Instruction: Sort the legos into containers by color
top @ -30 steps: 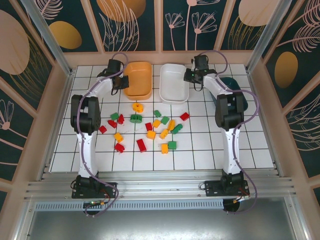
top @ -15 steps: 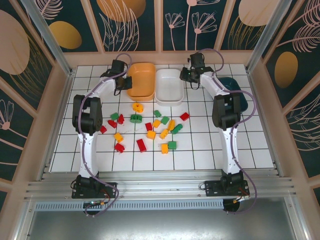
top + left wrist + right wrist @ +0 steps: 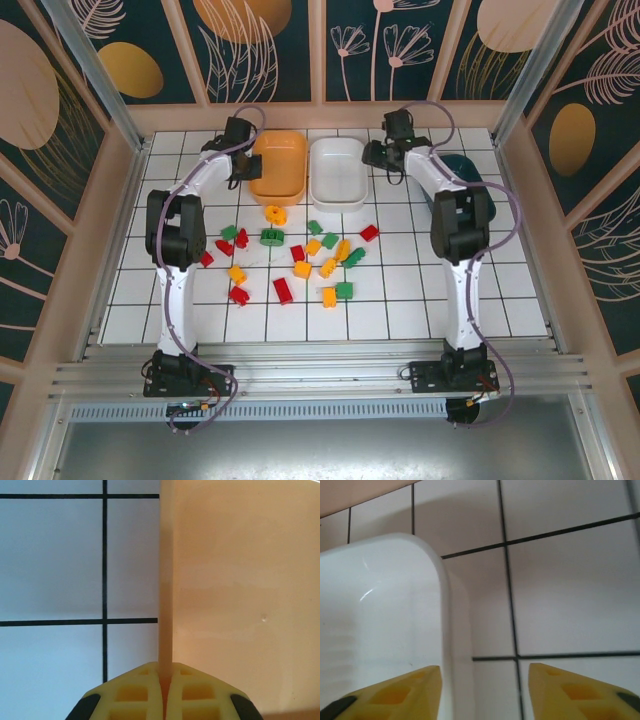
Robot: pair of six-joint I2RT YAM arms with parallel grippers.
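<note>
Red, yellow-orange and green legos lie scattered mid-floor, among them a red brick (image 3: 283, 290), a yellow one (image 3: 302, 269) and a green one (image 3: 344, 290). The orange bin (image 3: 278, 165) and the white bin (image 3: 337, 172) stand side by side at the back. My left gripper (image 3: 243, 165) (image 3: 165, 690) is shut on the orange bin's left rim (image 3: 166, 580). At the white bin's right side my right gripper (image 3: 377, 156) (image 3: 485, 690) is open, its jaws straddling the rim (image 3: 451, 630). The right arm partly hides the dark teal bin (image 3: 466, 163).
Wooden walls and metal posts close in the tiled floor on all sides. A yellow ring piece (image 3: 275, 213) and a green piece (image 3: 271, 236) lie nearest the orange bin. Bare tiles run along the left, right and near sides.
The white bin slid left until it stands next to the orange bin. The right gripper followed it left, then eased back slightly. The left gripper and orange bin shifted a little.
</note>
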